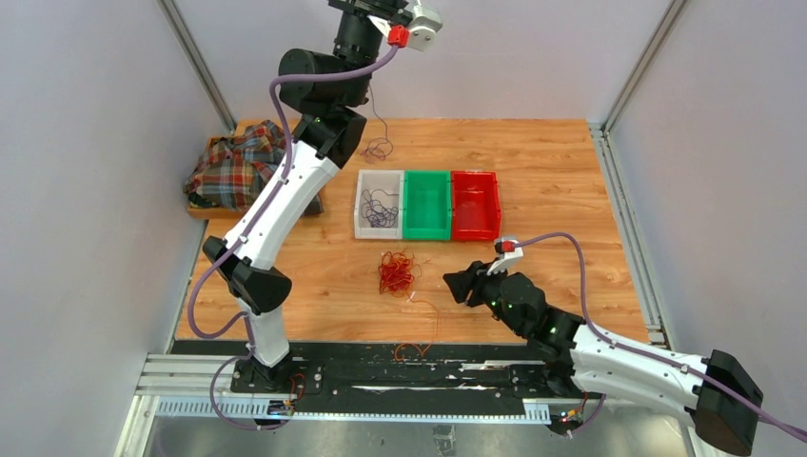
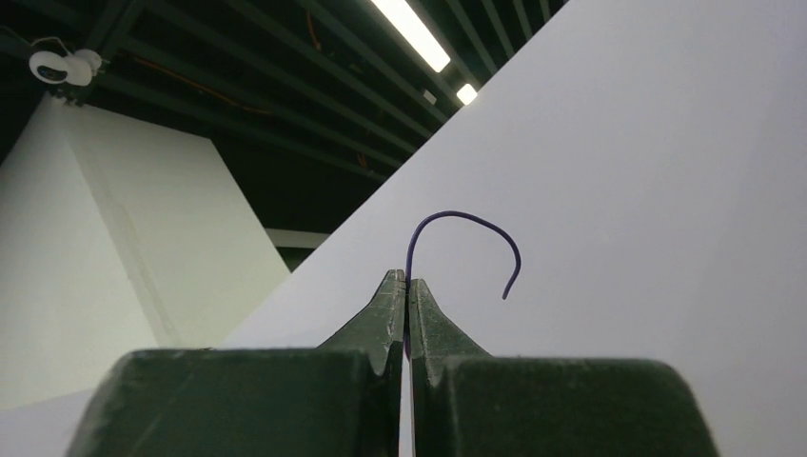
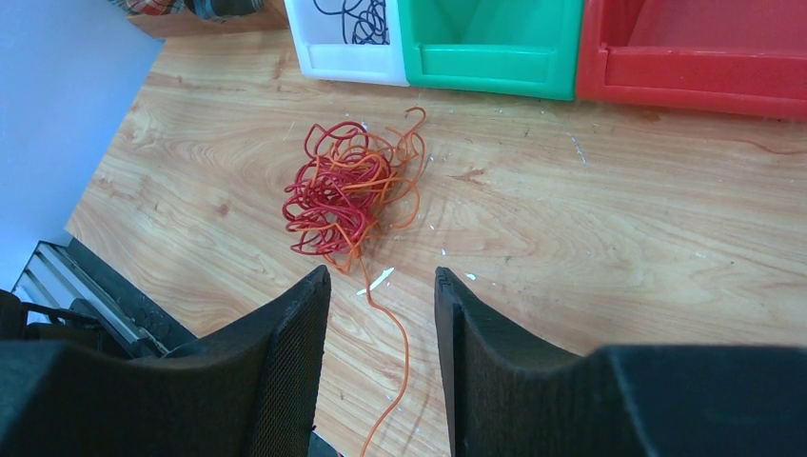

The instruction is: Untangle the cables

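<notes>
Altogether three bins (image 1: pixel 426 234), one cable clump (image 1: pixel 397 271).

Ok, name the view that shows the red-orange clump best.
Right wrist: the red-orange clump sits mid-frame, loops and a trailing orange strand distinct. Top external shows it as a small blob. Left wrist misses it, showing a purple cable.

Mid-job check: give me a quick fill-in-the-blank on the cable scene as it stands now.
The left gripper is shut on a ____ cable. The right gripper, near the red-and-orange clump, is ____. Other cables lie in the ____ bin.
Missing words: purple; open; white.
</notes>
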